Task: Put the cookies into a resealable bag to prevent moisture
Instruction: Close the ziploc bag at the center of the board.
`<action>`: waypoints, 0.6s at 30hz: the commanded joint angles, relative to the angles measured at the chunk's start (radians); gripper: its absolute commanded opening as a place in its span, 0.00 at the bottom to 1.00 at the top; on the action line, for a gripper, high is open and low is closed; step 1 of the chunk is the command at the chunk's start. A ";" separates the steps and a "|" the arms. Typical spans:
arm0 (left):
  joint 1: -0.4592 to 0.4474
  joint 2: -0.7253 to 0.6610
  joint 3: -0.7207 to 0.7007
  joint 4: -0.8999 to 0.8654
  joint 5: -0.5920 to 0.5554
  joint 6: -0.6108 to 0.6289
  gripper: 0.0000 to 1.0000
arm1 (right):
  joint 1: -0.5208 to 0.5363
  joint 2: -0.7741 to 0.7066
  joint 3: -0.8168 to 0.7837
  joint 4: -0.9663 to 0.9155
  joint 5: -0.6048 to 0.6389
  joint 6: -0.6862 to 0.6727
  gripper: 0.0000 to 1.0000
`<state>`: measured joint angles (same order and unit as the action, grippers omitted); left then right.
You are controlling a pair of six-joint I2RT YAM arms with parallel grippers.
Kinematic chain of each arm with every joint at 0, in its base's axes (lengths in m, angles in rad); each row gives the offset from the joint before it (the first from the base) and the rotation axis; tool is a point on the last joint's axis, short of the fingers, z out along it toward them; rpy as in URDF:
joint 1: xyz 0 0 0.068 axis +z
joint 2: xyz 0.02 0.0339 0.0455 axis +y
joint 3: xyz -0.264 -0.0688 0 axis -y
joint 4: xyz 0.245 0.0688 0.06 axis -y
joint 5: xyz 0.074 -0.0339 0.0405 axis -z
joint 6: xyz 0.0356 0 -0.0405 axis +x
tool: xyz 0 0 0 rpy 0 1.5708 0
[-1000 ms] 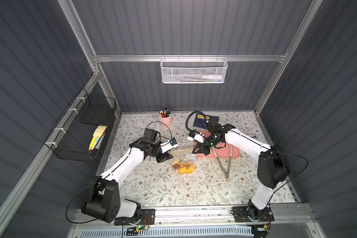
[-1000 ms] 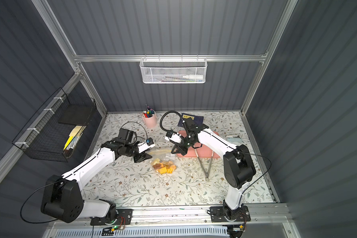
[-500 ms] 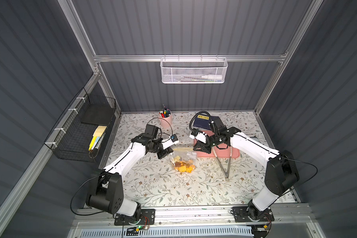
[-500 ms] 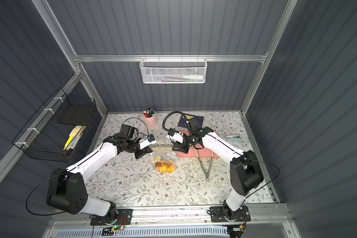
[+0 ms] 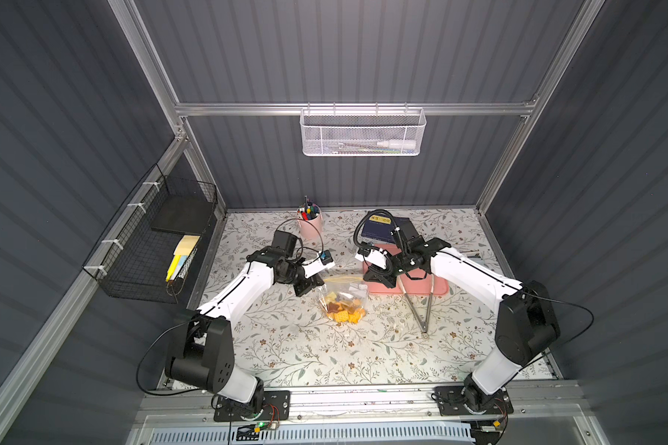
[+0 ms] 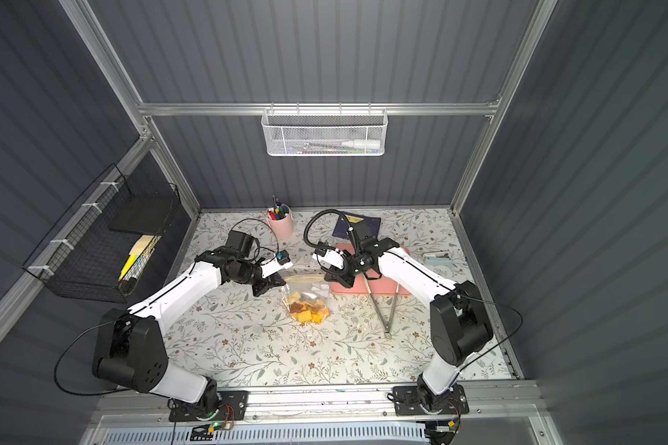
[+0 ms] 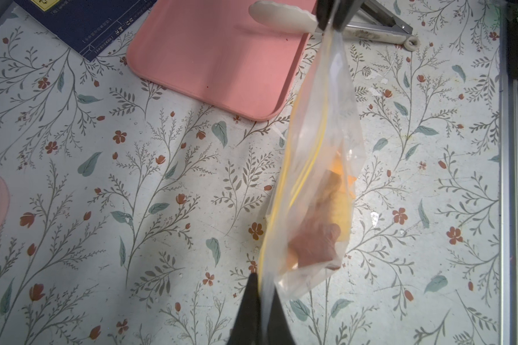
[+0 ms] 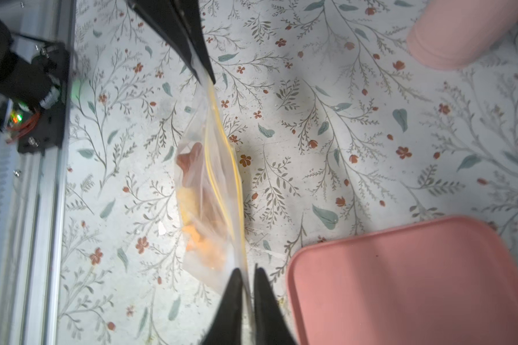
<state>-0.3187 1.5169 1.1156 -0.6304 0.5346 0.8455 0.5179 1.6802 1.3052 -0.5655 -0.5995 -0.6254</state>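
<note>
Left gripper (image 7: pixel 262 286) of mine is pinched tight on one top corner of the resealable bag (image 5: pixel 344 294), and my right gripper (image 8: pixel 247 274) is clamped on the other, so the bag's mouth is stretched between them. All the cookies (image 5: pixel 343 308) I can see sit in its bottom, and the pink tray (image 5: pixel 436 287) is bare. What looks left is the seal: the yellow zip lines part in the middle. Tray and tongs (image 5: pixel 421 308) lie just beside my right side, while the table (image 5: pixel 324 354) toward the front is open
</note>
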 commanded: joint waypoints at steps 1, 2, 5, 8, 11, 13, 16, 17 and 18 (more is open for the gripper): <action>0.011 0.011 0.032 -0.032 0.027 0.018 0.00 | -0.001 0.000 -0.009 -0.026 0.001 -0.020 0.00; 0.010 0.011 0.032 -0.033 0.025 0.018 0.00 | -0.001 -0.005 -0.012 -0.030 0.002 -0.025 0.00; 0.010 0.012 0.036 -0.037 0.026 0.018 0.00 | -0.001 -0.017 -0.020 -0.025 0.006 -0.023 0.00; 0.010 0.015 0.038 -0.034 0.034 0.019 0.00 | 0.000 -0.013 -0.019 -0.022 0.010 -0.004 0.24; 0.010 0.022 0.043 -0.034 0.040 0.016 0.00 | 0.005 -0.001 -0.020 -0.013 0.020 0.006 0.23; 0.010 0.023 0.044 -0.035 0.042 0.016 0.00 | 0.008 0.000 -0.017 -0.010 0.020 0.011 0.11; 0.010 0.027 0.046 -0.040 0.041 0.018 0.00 | 0.009 -0.013 -0.026 0.013 0.008 0.013 0.00; 0.010 0.026 0.046 -0.041 0.041 0.020 0.00 | 0.009 -0.019 -0.029 0.016 -0.001 0.013 0.00; 0.010 0.028 0.046 -0.042 0.041 0.020 0.00 | 0.009 -0.020 -0.029 0.021 -0.007 0.016 0.00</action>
<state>-0.3141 1.5322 1.1324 -0.6373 0.5510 0.8463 0.5209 1.6802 1.2926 -0.5617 -0.5827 -0.6136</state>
